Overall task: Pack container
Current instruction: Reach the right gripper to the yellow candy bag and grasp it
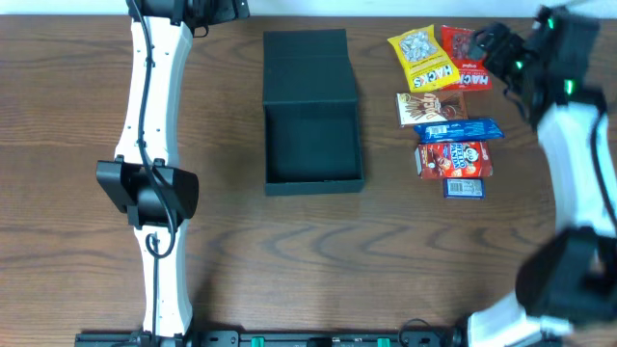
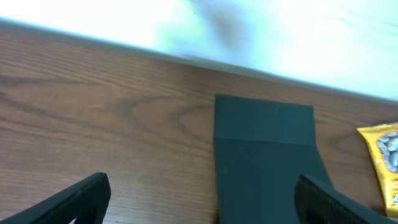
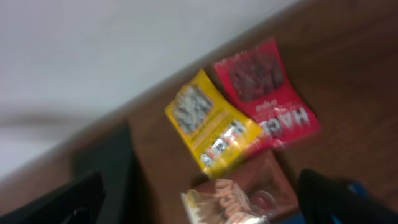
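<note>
Container [image 1: 313, 145] sits near the middle of the wooden table [image 1: 77, 241] in the overhead view. It is open, with its flap lid laid flat toward the far edge and nothing inside. To its right lies a cluster of snacks: a yellow packet [image 1: 421, 56], a red packet [image 1: 466, 58], a brown packet [image 1: 431, 106], a blue bar [image 1: 458, 130], a red-and-white packet [image 1: 453, 159] and a small blue packet [image 1: 464, 188]. The left arm [image 1: 154, 87] stretches along the left side, well apart from the container. The right arm [image 1: 578, 145] is blurred, and its tip is over the red packet.

In the left wrist view, the left gripper [image 2: 203, 186] has its fingers [image 2: 74, 202] spread wide with nothing between them. The container's lid lies ahead, and the yellow packet shows at the right edge.

In the right wrist view, which is blurred, the right gripper [image 3: 200, 186] is also spread wide and holds nothing. Below it lie the yellow, red and brown packets.
</note>
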Controlling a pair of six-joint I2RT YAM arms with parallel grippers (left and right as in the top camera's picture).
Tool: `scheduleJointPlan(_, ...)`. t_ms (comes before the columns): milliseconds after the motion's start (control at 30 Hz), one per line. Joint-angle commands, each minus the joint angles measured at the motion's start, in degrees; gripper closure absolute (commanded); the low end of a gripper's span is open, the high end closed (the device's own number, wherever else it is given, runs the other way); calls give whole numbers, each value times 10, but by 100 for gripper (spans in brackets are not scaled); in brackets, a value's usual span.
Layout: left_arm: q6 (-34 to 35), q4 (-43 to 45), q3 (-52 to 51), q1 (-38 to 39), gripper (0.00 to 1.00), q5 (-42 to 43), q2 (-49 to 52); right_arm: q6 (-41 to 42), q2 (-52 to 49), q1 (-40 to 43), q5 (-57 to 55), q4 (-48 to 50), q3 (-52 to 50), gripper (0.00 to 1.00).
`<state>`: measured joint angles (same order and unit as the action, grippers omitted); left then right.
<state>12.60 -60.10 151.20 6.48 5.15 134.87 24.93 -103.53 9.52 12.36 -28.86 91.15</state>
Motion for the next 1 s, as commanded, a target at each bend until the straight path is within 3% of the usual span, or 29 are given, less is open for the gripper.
scheduleJointPlan(0,-11,-5,8,-1,5,-13,-9,-122,-88,-15,0,-85,148,1)
scheduleJointPlan(100,-15,-5,8,-2,5,-13,-9,-94,-166,-19,-16,-164,261,1)
scheduleJointPlan(200,-33,-5,8,-1,5,-13,-9,-87,-208,-30,-20,-160,302,1)
scheduleJointPlan(333,-38,-8,8,-1,5,-13,-9,-101,-236,-54,-62,-112,308,1)
scheduleJointPlan(533,-39,-14,8,-1,5,-13,-9,-186,-282,-91,-121,-50,308,1)
scheduleJointPlan(733,-39,-25,8,-1,5,-13,-9,-186,-348,-100,-123,11,308,1)
scheduleJointPlan(967,-39,-33,8,-1,5,-13,-9,-186,-394,-101,-169,9,308,1)
